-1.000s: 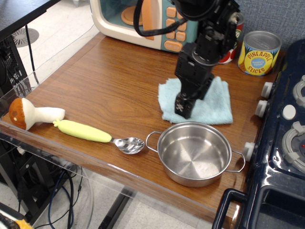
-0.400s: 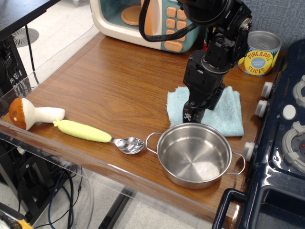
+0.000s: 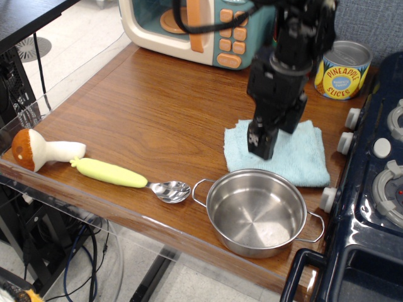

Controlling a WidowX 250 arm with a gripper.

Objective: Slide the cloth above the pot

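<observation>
Cloth (image 3: 296,156) lies flat right of frame centre, just above pot (image 3: 255,211), lower edge near pot rim. Your tool (image 3: 261,143) sits over cloth; opening and grip can't be told.

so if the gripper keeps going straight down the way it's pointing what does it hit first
Most likely the cloth: the gripper points down over its left part. From this single view I can't tell whether it already touches. The pot sits nearer the camera, out of that line.
</observation>
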